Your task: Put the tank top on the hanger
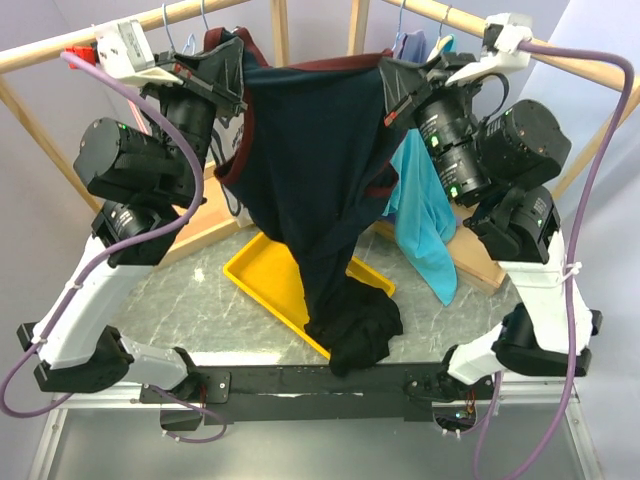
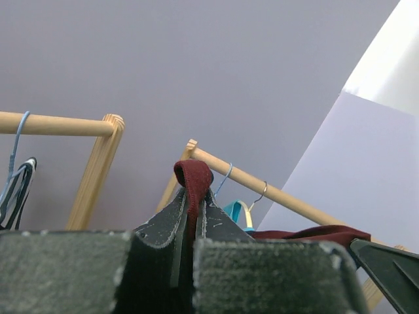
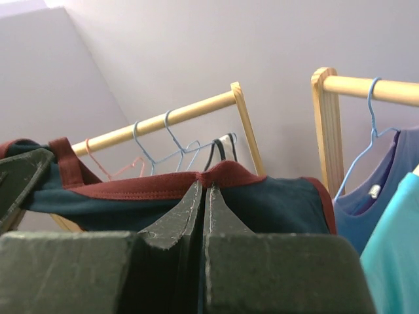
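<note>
Two grippers hold the tank top (image 1: 310, 170) up high. It stretches between them and hangs down below. The left gripper (image 2: 194, 196) is pinched shut on the red edge, and so is the right gripper (image 3: 201, 191). The hanger (image 3: 174, 139) hangs bare on the rail (image 3: 196, 106) past the left gripper. The top is not on it yet.
</note>
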### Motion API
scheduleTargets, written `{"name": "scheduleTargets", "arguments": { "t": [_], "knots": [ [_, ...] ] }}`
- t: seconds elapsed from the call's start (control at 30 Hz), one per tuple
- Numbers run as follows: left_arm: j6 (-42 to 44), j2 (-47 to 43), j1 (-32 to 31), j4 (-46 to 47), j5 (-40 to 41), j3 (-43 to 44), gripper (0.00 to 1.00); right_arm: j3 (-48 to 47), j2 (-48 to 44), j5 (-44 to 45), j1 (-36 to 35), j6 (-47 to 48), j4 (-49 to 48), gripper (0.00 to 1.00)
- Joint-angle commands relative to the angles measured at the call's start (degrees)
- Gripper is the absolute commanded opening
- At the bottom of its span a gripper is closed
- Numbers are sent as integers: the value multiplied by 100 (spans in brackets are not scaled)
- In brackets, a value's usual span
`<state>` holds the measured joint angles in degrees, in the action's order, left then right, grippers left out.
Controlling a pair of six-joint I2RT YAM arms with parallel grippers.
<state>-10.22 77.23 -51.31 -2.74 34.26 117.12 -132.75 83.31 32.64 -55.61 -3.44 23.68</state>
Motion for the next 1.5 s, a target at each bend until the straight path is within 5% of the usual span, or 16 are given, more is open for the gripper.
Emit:
{"name": "scheduleTargets", "arguments": {
  "t": [0.0, 0.27, 0.37, 0.6, 0.8, 0.97, 1.0, 1.13, 1.17, 1.23, 1.37, 1.4, 1.47],
  "knots": [
    [266, -542, 24, 898, -42, -678, 1, 792, -569, 128, 51, 265, -882, 0],
    [205, -586, 33, 697, -121, -813, 1, 697, -447, 365, 51, 239, -383, 0],
    [-41, -867, 33, 547, -16, -1547, 1, 1775, -981, 383, 51, -199, -294, 0],
    [-2900, -2351, 33, -683, -164, -4711, 1, 7243, -3650, -1010, -2, -2998, -661, 0],
    [-4539, -3671, 24, -588, -1412, -7956, 1, 10335, -4735, -1876, -379, -4505, -1401, 0],
    [-4928, -3926, -11, -561, -2396, -9082, 1, 10629, -4701, -1376, -1047, -4674, -867, 23],
    [-4989, -3978, -19, -639, -2450, -9128, 1, 10560, -4701, -1296, -1100, -4657, -752, 35],
    [-5034, -4321, -90, -1068, -2574, -9172, 3, 10296, -4631, -673, -1171, -4578, -242, 56],
    [-5051, -4348, -81, -1201, -2565, -9111, 5, 10226, -4535, -454, -1162, -4499, -146, 57],
    [-5025, -4444, -98, -1447, -2608, -9041, 32, 10032, -4403, -250, -1153, -4464, -83, 61],
    [-4605, -4664, -99, -1483, -2837, -8778, 57, 9734, -4139, -74, -1083, -4192, -311, 63],
    [-4525, -4708, -99, -1492, -2872, -8689, 72, 9655, -4095, -48, -1031, -4121, -329, 63],
    [-4175, -4814, -99, -1388, -2977, -8427, 72, 9435, -4025, 14, -1013, -3972, -312, 64]
  ]
}}
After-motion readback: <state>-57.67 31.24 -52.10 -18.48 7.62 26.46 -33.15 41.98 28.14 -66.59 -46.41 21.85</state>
